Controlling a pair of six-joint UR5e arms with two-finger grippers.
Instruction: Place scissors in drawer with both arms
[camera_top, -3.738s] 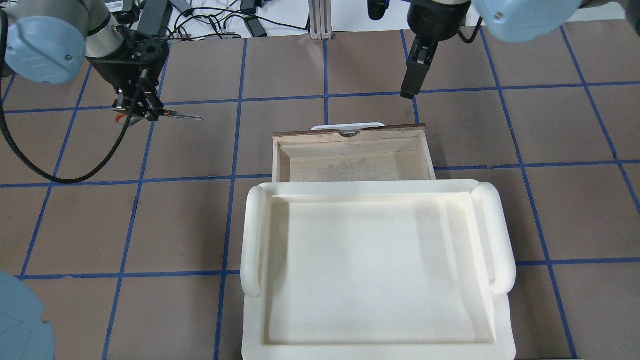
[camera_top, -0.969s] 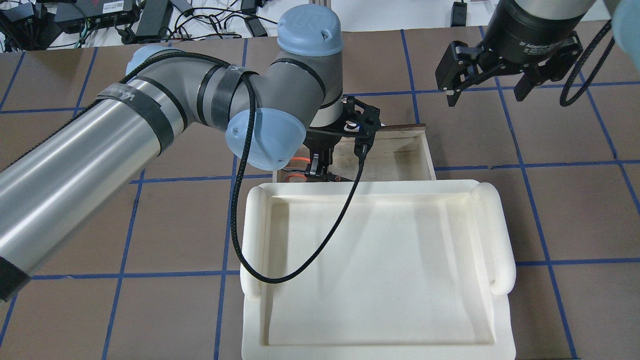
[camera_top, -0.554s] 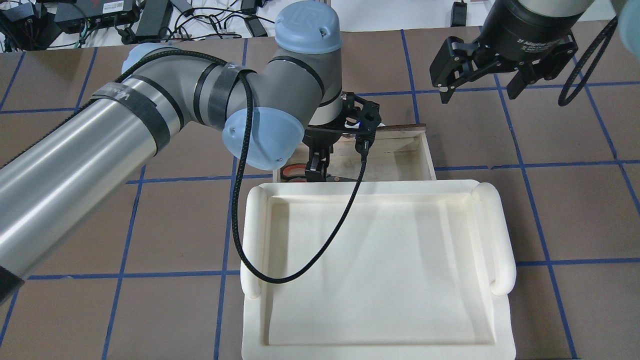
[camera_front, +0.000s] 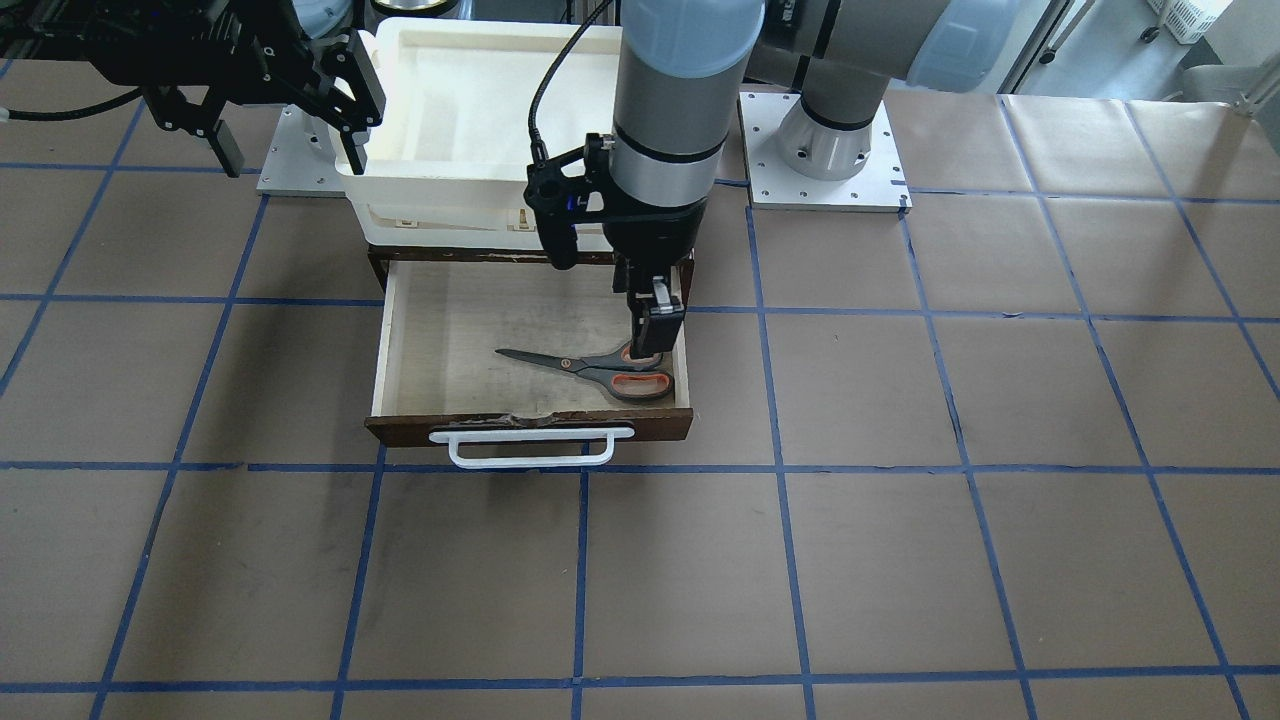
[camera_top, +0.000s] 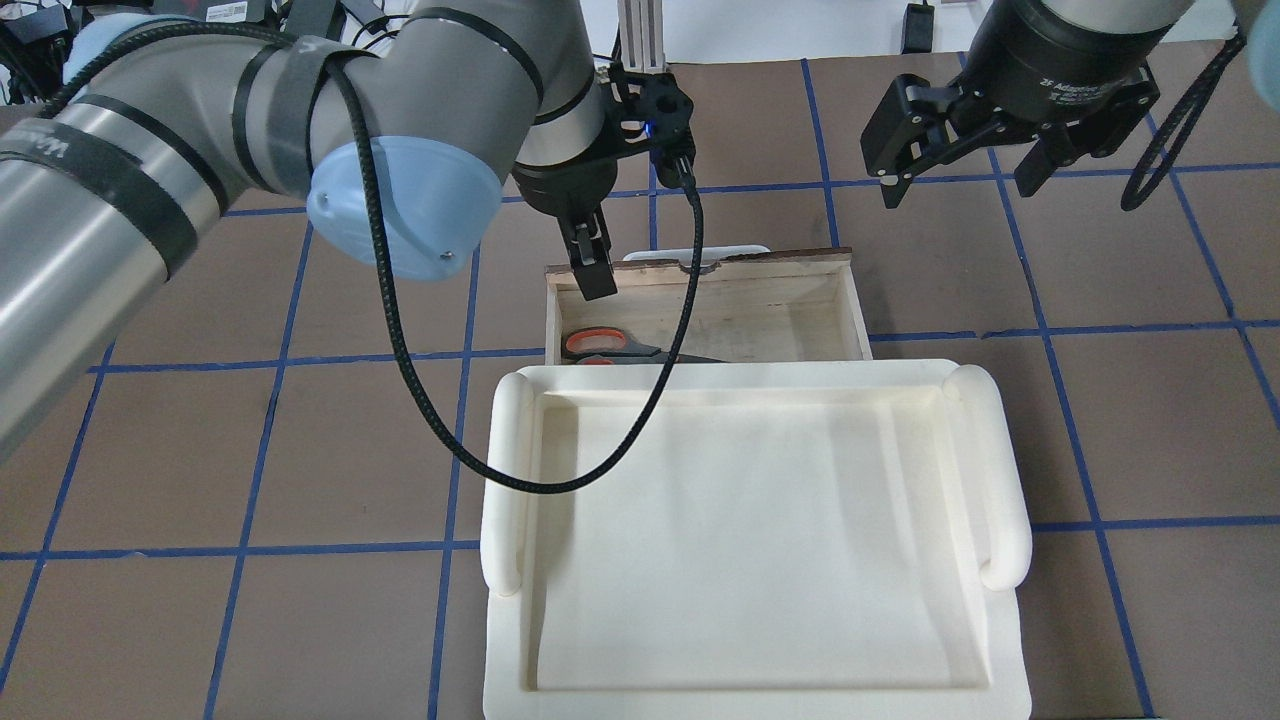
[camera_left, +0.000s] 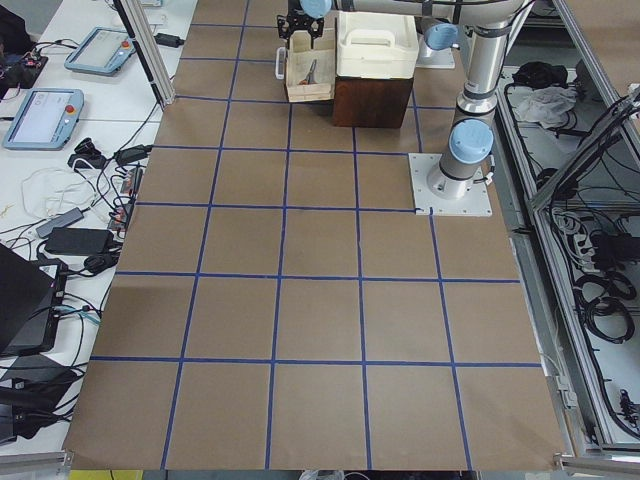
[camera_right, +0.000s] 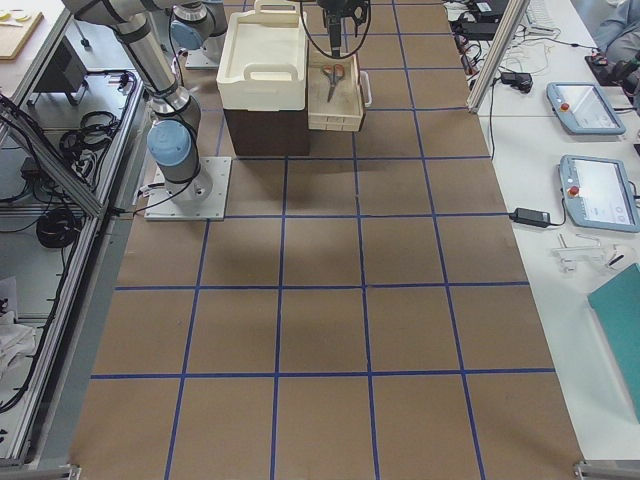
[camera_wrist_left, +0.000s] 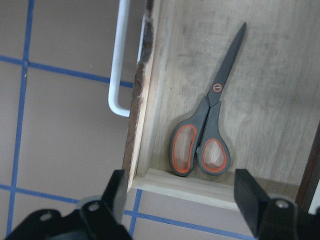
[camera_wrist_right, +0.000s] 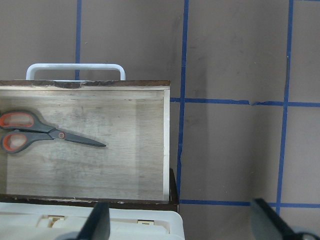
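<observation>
The scissors (camera_front: 600, 366) lie flat in the drawer (camera_front: 400, 432) near the middle of the table, the left gripper (camera_wrist_left: 182, 197) spread wide and empty above their handles, the right gripper (camera_top: 957, 185) wide nearer the right edge.

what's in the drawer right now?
Only the scissors, lying flat with blades closed on the drawer floor's bare wood, handles in the corner by the front panel. Any part of the drawer that runs under the cream-white bin is covered.
</observation>
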